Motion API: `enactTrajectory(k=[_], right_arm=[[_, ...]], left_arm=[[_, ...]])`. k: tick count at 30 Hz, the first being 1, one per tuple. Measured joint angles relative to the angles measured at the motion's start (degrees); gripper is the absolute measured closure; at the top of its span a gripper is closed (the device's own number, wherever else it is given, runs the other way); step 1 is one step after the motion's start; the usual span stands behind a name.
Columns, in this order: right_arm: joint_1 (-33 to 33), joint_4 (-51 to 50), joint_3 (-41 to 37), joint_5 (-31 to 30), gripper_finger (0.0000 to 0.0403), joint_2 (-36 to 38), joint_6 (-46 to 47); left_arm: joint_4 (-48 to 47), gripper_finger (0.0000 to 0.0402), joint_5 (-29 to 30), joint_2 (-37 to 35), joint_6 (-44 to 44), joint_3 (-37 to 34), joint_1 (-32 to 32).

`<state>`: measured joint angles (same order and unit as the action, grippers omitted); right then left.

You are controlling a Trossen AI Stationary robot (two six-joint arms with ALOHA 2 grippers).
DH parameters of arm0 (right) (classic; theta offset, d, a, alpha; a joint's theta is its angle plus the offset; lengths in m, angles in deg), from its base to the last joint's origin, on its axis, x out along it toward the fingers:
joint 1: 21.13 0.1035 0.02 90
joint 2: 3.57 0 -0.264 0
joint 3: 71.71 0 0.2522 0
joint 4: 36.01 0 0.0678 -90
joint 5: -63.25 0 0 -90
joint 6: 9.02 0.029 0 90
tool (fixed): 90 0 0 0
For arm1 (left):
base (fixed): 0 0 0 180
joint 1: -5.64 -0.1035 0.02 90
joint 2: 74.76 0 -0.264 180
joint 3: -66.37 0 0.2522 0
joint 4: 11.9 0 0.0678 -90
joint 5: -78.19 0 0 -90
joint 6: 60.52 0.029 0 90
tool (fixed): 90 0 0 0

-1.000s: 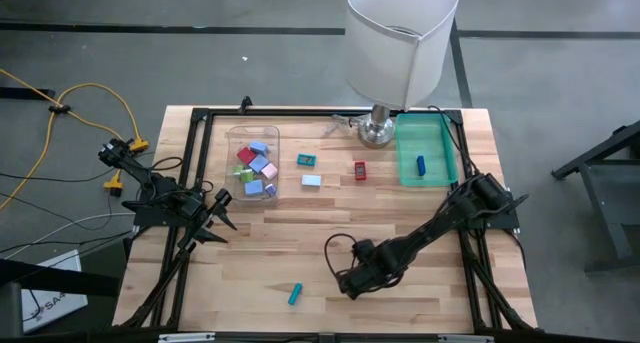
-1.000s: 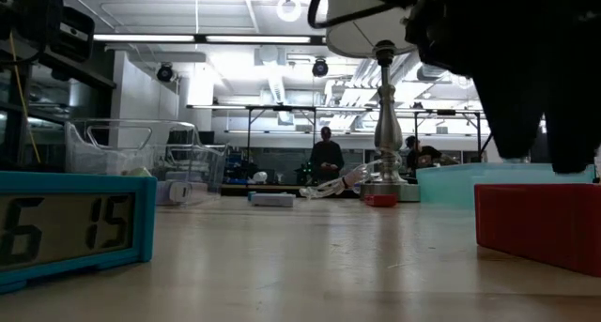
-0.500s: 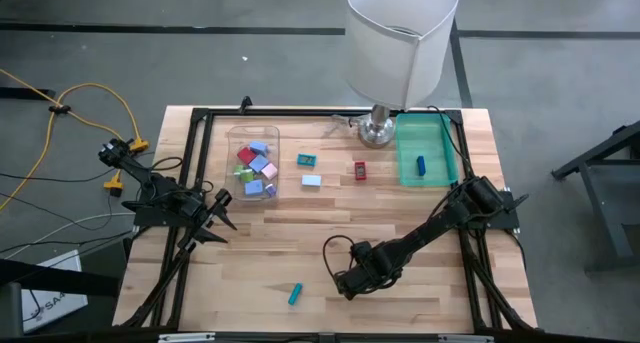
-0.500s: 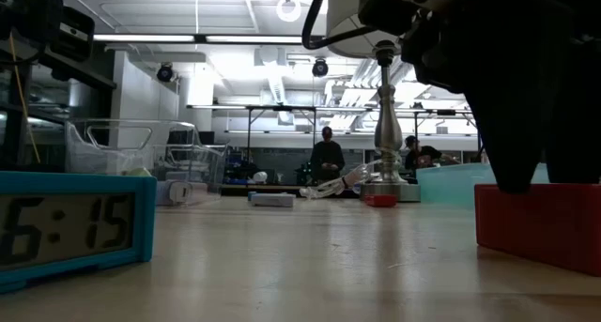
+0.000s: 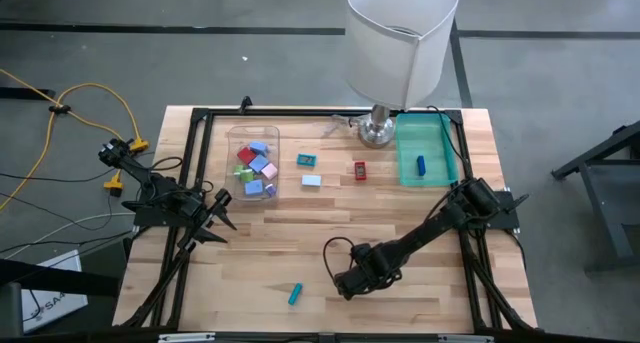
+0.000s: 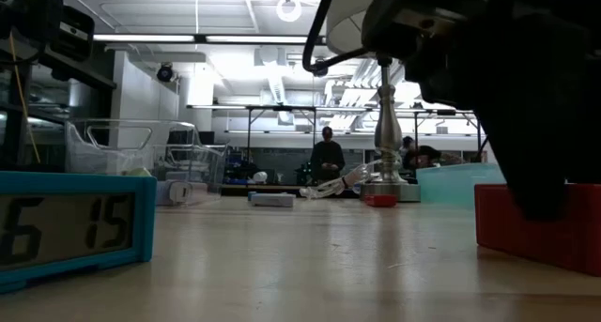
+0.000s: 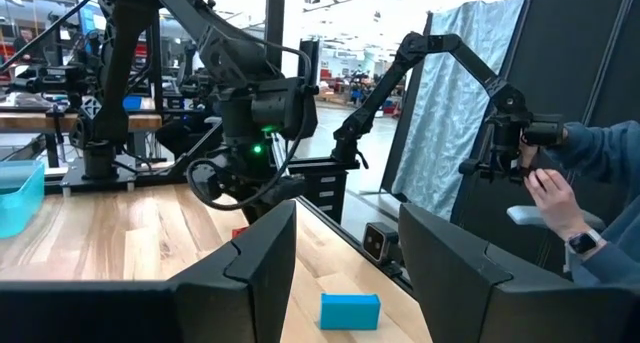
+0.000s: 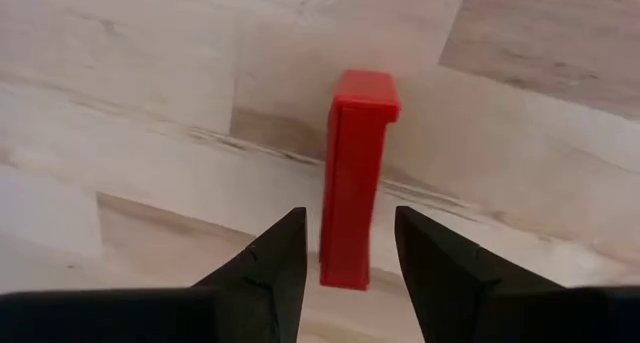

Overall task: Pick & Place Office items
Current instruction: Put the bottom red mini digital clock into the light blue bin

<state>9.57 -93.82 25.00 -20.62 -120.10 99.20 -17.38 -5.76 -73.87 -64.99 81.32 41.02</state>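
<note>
A long red block (image 8: 355, 173) lies flat on the wooden table near its front edge; in the high view it is hidden under my right gripper (image 5: 350, 280). That gripper points down, open, with one finger on each side of the block's end and a gap on both sides. In the low view the block (image 6: 507, 230) shows partly behind a dark finger. A teal block (image 5: 295, 294) lies just left of it. My left gripper (image 5: 222, 215) waits open at the table's left edge. More office items lie at the back: a teal bit (image 5: 307, 160), a light blue block (image 5: 311, 180), a red piece (image 5: 360, 169).
A clear bin (image 5: 232, 143) at the back left holds several coloured pieces. A teal tray (image 5: 440, 148) at the back right holds a dark blue piece (image 5: 421, 165). A white-shaded lamp (image 5: 400, 43) stands beside the tray. A person's hand (image 7: 545, 188) shows beyond the table.
My right gripper has come down over the red block, so its fingers now reach lower past the block's sides. The block has stayed where it lay.
</note>
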Motion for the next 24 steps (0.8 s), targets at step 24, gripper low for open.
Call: enactTrajectory(k=[24], right_arm=[[0.0,1.0,0.0,0.5,0.0320,0.0,0.3]], left_arm=[[-0.1,0.0229,0.0,0.0,0.0,0.0,0.0]])
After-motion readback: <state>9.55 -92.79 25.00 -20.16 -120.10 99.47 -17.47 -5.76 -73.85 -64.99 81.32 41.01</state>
